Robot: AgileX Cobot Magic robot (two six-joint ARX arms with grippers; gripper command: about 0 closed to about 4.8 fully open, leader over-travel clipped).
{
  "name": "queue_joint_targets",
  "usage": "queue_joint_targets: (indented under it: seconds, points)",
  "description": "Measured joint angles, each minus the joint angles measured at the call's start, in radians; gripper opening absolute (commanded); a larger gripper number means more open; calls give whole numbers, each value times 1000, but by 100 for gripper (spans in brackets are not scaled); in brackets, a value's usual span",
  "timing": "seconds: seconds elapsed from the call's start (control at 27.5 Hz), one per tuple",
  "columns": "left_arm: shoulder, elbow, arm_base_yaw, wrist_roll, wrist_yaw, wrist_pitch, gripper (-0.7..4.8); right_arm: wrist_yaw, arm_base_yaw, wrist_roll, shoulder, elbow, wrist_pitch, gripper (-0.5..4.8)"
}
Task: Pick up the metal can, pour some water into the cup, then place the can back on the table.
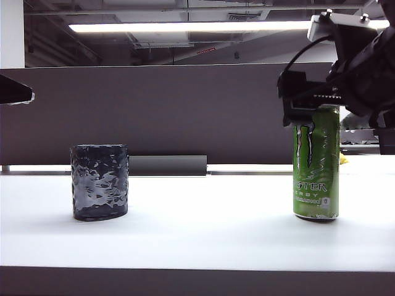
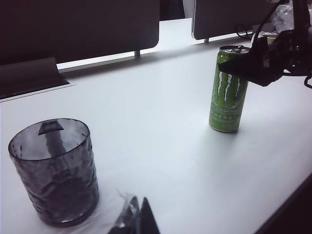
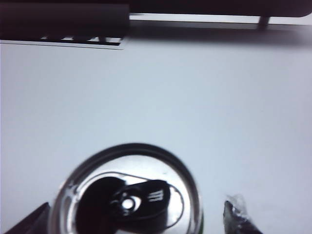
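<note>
The bright green metal can (image 1: 316, 163) stands upright on the right of the white table (image 1: 203, 228), its opened silver top (image 3: 126, 195) seen from above in the right wrist view. My right gripper (image 3: 134, 219) is open, one fingertip on either side of the can's rim, not closed on it. In the exterior view the right gripper (image 1: 308, 105) hangs at the can's top. The dark rippled cup (image 1: 99, 182) stands upright on the left. My left gripper (image 2: 138, 217) hovers beside the cup (image 2: 51, 170), its tips together with nothing between them.
A dark grey partition panel (image 1: 185, 111) runs behind the table, with a low grey bar (image 1: 166, 165) at its foot. The table's dark front edge (image 1: 185, 280) lies nearest the camera. White tabletop stretches between the cup and the can.
</note>
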Motion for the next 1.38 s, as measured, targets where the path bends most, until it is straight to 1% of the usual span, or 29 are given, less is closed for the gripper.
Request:
queue_joint_targets:
  seconds: [0.36,0.65,0.91,1.09,1.38]
  points:
    - [0,0,0,0,0,0,-5,18,-2,21,64,0,21,479]
    - [0,0,0,0,0,0,-5,18,-3,31,153,0,108,479]
    - [0,0,0,0,0,0,-5,29,-7,40,161,0,116,479]
    - [0,0,0,0,0,0,-5,28,-33,45,162,-3,117,479]
    - [0,0,0,0,0,0,-5,-2,-50,52,162,-16,124,479]
